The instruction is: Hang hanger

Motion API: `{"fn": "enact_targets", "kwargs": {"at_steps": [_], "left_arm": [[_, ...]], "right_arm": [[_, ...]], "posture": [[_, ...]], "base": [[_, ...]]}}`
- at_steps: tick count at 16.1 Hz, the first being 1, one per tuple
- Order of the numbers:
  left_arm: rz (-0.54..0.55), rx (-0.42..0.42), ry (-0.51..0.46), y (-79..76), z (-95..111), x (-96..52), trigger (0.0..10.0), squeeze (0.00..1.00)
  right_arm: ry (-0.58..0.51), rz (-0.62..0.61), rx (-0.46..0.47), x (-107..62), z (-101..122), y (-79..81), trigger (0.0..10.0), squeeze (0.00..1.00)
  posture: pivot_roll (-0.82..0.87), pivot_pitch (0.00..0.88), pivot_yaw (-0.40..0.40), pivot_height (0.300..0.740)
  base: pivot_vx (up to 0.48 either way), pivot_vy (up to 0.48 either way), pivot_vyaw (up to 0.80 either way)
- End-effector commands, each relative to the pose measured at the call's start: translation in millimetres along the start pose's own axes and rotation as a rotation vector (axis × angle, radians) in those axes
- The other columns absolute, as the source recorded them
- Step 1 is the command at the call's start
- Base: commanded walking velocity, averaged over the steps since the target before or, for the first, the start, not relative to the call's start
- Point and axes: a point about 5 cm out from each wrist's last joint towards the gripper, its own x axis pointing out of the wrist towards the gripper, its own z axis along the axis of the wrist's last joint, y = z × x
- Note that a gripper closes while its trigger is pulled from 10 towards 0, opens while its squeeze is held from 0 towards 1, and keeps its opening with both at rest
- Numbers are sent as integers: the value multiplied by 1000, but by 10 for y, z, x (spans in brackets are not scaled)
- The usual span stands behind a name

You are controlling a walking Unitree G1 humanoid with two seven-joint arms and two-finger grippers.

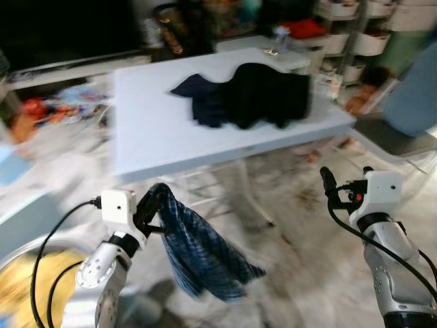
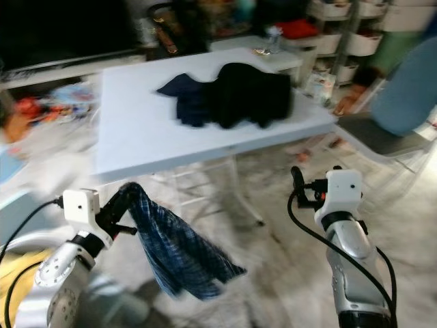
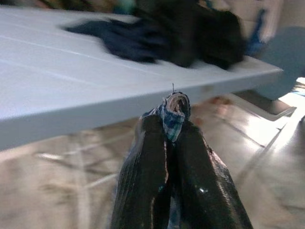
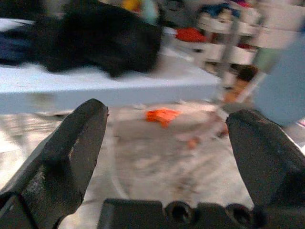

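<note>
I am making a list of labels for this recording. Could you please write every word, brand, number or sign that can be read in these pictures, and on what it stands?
None can be read.
The white table, the dark clothes on it and the plaid cloth held by the left gripper bear no visible text.
The shelf bins behind are too blurred to read.

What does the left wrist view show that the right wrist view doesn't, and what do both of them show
Left wrist view: the left gripper shut on a blue plaid cloth, a pinch of it between the black fingers.

Right wrist view: the right gripper open with nothing between its fingers, an orange item on the floor, and white storage bins behind.

Both: the white table seen from below its edge, with dark clothes piled on top.
</note>
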Motion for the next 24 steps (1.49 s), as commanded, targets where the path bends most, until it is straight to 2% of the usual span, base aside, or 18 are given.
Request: {"fn": "enact_targets", "kwargs": {"at_steps": [1, 3, 5, 8, 11, 13, 16, 18, 20, 21, 23, 24], "left_arm": [[-43, 14, -1, -50, 21, 19, 10000, 0], [-54, 34, 8, -18, 28, 25, 10000, 0], [-39, 58, 10, 79, 60, 55, 10000, 0], [-68, 94, 42, 74, 56, 82, 10000, 0], [-220, 139, 113, 3, -32, 112, 10000, 0], [-236, 145, 120, 3, -39, 128, 10000, 0], [-142, 127, 108, 29, -16, 199, 10000, 0], [-88, 147, 92, 23, -49, 160, 10000, 0], [-27, 130, 75, 40, -69, 131, 10000, 0], [31, 155, 54, 66, -82, 92, 10000, 0], [107, 152, 33, 131, -71, 58, 10000, 0], [145, 155, 19, 184, -60, 40, 10000, 0]], "right_arm": [[0, -13, 2, -1, 17, -43, 10000, 0], [1, -9, 4, -4, 10, -23, 10000, 0], [5, 4, 11, -10, -5, 32, 10000, 0], [5, 13, 9, 2, -6, 55, 10000, 0], [5, 19, 5, 57, 20, 39, 10000, 0], [5, 58, 0, 53, 26, 111, 10000, 0], [22, 170, 2, 59, 30, 299, 10000, 0], [48, 220, 14, 102, 47, 424, 10000, 0], [61, 247, 44, 162, 91, 526, 10000, 0], [75, 296, 42, 182, 72, 605, 10000, 0], [99, 328, 45, 189, 34, 644, 10000, 0], [88, 366, 14, 191, 44, 683, 10000, 0]], "posture": [[-148, 0, 17, 740], [-149, 0, 17, 740], [-149, 0, 17, 740], [-136, 0, 7, 740], [-130, 0, 4, 740], [-131, 0, 4, 740], [-137, 0, -3, 740], [-133, 0, -18, 740], [-131, 0, -26, 740], [-116, 0, -19, 740], [-105, 0, -15, 740], [-100, 0, -13, 740]], "base": [[412, 247, -800], [403, 259, -800], [398, 266, -800], [376, 295, -800], [349, 328, -800], [352, 324, -800], [225, 219, -267], [0, 0, 0], [0, 0, 0], [0, 0, 0], [0, 0, 0], [0, 0, 0]]}}
